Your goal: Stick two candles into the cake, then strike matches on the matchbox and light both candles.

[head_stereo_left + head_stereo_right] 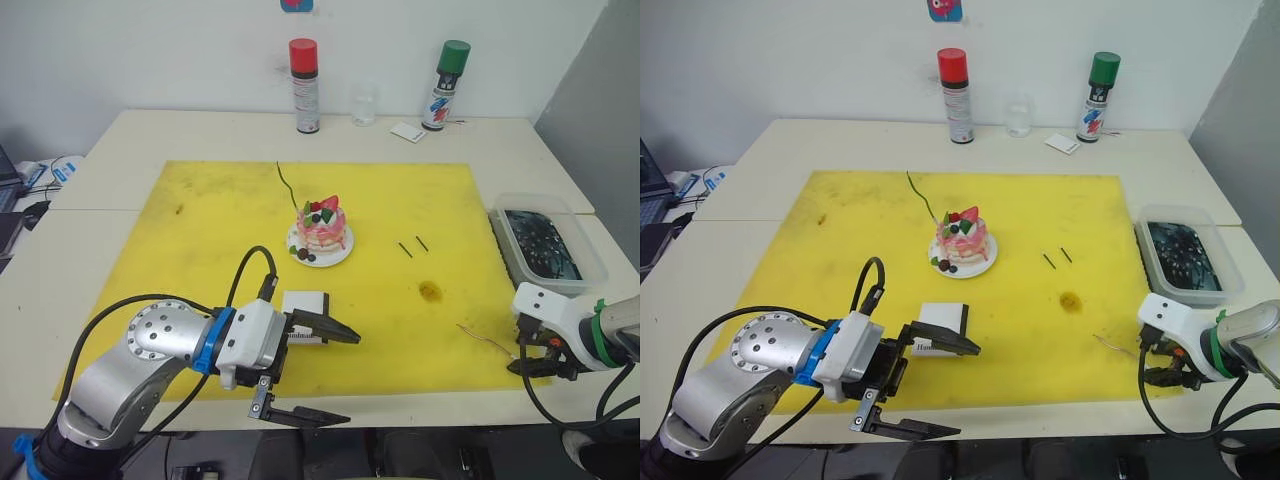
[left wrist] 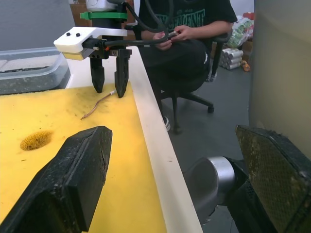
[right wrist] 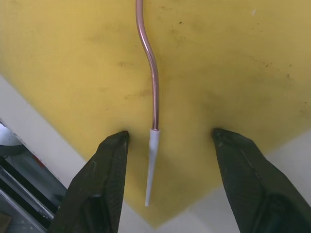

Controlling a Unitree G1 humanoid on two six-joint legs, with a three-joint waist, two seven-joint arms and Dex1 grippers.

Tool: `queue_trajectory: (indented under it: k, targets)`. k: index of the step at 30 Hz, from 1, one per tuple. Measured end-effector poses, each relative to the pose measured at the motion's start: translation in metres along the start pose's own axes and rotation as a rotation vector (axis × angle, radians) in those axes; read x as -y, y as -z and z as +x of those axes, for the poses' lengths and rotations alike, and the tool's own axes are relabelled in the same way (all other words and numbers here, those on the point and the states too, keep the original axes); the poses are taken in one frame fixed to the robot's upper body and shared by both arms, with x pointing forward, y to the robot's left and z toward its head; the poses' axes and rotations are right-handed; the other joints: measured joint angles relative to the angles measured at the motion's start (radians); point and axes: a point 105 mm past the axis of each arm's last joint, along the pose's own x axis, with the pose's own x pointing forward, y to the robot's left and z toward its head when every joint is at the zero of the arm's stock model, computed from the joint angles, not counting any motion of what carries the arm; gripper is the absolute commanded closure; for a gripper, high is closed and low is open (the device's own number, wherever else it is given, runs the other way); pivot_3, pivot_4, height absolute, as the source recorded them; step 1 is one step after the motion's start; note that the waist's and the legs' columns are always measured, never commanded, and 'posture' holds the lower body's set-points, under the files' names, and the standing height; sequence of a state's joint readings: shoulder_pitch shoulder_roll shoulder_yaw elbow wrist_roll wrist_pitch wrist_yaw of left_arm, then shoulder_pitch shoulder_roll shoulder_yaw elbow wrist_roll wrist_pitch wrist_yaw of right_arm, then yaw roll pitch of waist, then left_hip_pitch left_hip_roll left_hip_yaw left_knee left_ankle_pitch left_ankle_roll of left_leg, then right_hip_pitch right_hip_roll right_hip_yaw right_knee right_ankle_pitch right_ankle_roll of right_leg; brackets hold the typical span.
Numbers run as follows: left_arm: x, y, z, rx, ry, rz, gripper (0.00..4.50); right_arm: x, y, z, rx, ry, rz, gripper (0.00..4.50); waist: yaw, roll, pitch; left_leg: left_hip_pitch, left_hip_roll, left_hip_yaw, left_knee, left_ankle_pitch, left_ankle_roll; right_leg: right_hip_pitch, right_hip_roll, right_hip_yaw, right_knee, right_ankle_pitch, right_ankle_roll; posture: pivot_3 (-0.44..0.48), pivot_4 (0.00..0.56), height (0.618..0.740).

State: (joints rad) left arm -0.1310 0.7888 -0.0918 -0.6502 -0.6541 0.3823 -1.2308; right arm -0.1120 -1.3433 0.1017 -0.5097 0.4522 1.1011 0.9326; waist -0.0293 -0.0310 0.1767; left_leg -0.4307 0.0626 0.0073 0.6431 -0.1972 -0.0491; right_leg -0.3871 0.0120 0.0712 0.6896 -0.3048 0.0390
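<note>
some of the lettering that can be partly read is pale green print across the chest of the person's black t-shirt (image 2: pixel 187 19), at the top middle of the left wrist view; it ends in "ENT", the start hidden. the red-capped spray can (image 1: pixel 305 86) and green-capped spray can (image 1: pixel 443 85) at the top of the head view carry printed labels too small to read. the flat white rectangular matchbox (image 1: pixel 941 326) shows part of the word "Handmade".

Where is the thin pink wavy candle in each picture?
Left eye: pink wavy candle by right gripper.
Right eye: candle, same place.
Left wrist: candle below that gripper.
Right wrist: candle between the open fingers.
Shared landmark: yellow mat.
</note>
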Motion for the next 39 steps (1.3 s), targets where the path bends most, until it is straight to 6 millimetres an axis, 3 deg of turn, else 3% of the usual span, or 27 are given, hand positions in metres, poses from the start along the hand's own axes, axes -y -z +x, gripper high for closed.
queue_trajectory:
  k: [6, 12, 16, 19, 22, 25, 30, 34, 39]
  targets:
    - [0.002, 0.003, 0.000, 0.000, -0.004, -0.018, 0.00, -0.005, -0.003, 0.002, 0.007, -0.010, -0.009, 4.40, 0.000, 0.000, 0.000, 0.000, 0.000, 0.000, 0.000, 0.000, 0.000, 0.000, 0.000, 0.000, 0.000, 0.000, 0.000, 0.000, 0.150, 0.740]
    - [0.003, 0.011, -0.003, -0.006, -0.019, -0.065, 0.00, -0.006, -0.005, 0.001, 0.010, -0.019, -0.007, 4.46, 0.000, 0.000, 0.000, 0.000, 0.000, 0.000, 0.000, 0.000, 0.000, 0.000, 0.000, 0.000, 0.000, 0.000, 0.000, 0.000, 0.150, 0.740]
    - [0.001, 0.015, -0.008, -0.009, -0.047, -0.079, 0.00, -0.001, -0.009, -0.011, 0.027, -0.036, 0.010, 4.46, -0.001, 0.001, 0.000, 0.000, 0.000, 0.001, 0.000, 0.000, 0.000, -0.001, 0.000, 0.000, 0.000, 0.000, -0.001, 0.000, 0.150, 0.740]
    - [-0.005, 0.011, -0.015, 0.006, -0.109, -0.094, 0.00, 0.005, -0.038, -0.033, 0.152, -0.031, -0.004, 4.46, -0.004, 0.002, 0.001, 0.000, 0.001, 0.001, 0.000, 0.000, 0.000, -0.001, 0.000, 0.001, 0.002, 0.000, 0.000, 0.000, 0.150, 0.740]
    - [-0.013, 0.006, -0.026, 0.028, -0.185, -0.113, 0.00, 0.004, -0.085, -0.050, 0.402, -0.035, -0.045, 4.46, -0.005, 0.000, 0.000, 0.001, 0.002, 0.000, 0.000, 0.000, 0.000, -0.001, 0.002, 0.000, 0.003, 0.000, -0.001, 0.000, 0.150, 0.740]
    - [-0.026, 0.000, -0.037, 0.049, -0.268, -0.122, 0.00, -0.004, -0.144, -0.050, 0.734, -0.066, -0.062, 4.46, -0.010, -0.001, 0.001, 0.001, 0.001, -0.002, 0.001, 0.000, 0.000, -0.002, 0.003, 0.000, 0.006, 0.000, -0.001, 0.000, 0.150, 0.740]
    - [-0.049, -0.015, -0.058, 0.085, -0.407, -0.118, 0.00, -0.015, -0.215, -0.051, 1.211, -0.029, -0.033, 4.46, -0.003, 0.000, 0.002, -0.001, 0.001, -0.003, 0.000, 0.000, 0.000, -0.003, 0.003, -0.001, 0.006, -0.001, -0.001, 0.000, 0.150, 0.740]
    - [-0.055, -0.018, -0.067, 0.084, -0.451, -0.126, 0.00, -0.021, -0.250, -0.047, 1.446, 0.035, -0.009, 4.46, -0.002, 0.000, 0.002, -0.001, 0.000, -0.002, -0.001, 0.000, 0.000, -0.003, 0.002, -0.001, 0.006, 0.000, -0.002, 0.000, 0.150, 0.740]
    - [-0.057, -0.017, -0.071, 0.078, -0.473, -0.153, 0.00, -0.024, -0.266, -0.023, 1.549, 0.074, 0.013, 4.46, -0.003, 0.001, 0.002, -0.001, 0.001, -0.003, 0.000, 0.000, 0.000, -0.003, 0.002, -0.002, 0.008, 0.002, -0.006, 0.000, 0.150, 0.740]
